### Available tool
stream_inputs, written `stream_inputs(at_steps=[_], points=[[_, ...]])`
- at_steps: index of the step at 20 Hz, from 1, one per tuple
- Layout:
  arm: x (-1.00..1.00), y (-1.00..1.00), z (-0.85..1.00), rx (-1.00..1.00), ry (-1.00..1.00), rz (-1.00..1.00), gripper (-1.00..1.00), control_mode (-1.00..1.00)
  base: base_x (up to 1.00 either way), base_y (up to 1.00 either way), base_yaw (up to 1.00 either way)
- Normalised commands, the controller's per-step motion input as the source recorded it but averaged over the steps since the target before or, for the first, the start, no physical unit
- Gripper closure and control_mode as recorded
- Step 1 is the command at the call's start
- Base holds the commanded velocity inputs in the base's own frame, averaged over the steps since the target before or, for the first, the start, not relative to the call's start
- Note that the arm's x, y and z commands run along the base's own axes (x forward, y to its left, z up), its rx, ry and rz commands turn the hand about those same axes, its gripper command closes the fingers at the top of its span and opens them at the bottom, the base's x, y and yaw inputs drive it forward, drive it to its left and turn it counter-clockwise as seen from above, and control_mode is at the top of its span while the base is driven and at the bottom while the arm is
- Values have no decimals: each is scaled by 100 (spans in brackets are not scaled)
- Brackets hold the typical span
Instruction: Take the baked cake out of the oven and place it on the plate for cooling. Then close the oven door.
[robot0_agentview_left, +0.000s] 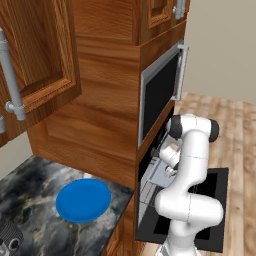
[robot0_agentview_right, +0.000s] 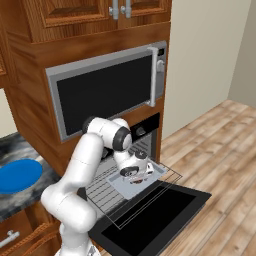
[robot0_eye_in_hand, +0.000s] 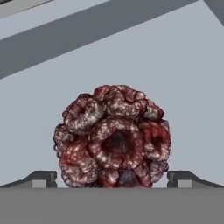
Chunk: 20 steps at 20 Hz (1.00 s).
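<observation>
In the hand view the baked cake (robot0_eye_in_hand: 113, 138), a knobbly dark-red lump with whitish speckles, sits on the grey tray (robot0_eye_in_hand: 188, 87). My gripper (robot0_eye_in_hand: 113, 181) is open, with one fingertip (robot0_eye_in_hand: 41, 178) on each side of the cake and a gap to it on both sides. From the right base view the gripper (robot0_agentview_right: 134, 173) points down over the tray (robot0_agentview_right: 152, 175), which is pulled out of the oven (robot0_agentview_right: 145, 129). The oven door (robot0_agentview_right: 155, 215) lies folded down flat. The blue plate (robot0_agentview_left: 83, 200) rests on the dark marble counter, left of the oven.
The silver-framed microwave (robot0_agentview_right: 105, 92) sits directly above the oven. A wire rack (robot0_agentview_right: 107, 192) juts out under the tray. Wooden cabinets (robot0_agentview_left: 95, 100) rise beside the counter (robot0_agentview_left: 30, 185). Wood floor (robot0_agentview_right: 220, 145) lies open to the right of the door.
</observation>
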Motion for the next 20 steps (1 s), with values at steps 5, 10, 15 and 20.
stream_inputs(at_steps=[5, 10, 15, 20], points=[[10, 7, 0, 2, -6, 0, -100, -100, 0, 0, 0], [11, 4, 3, 1, -7, 0, -100, -100, 0, 0, 0], [13, 0, 10, 0, -8, 0, -100, -100, 0, 0, 0], [14, 0, 16, 0, -9, 0, -100, -100, 0, 0, 0]])
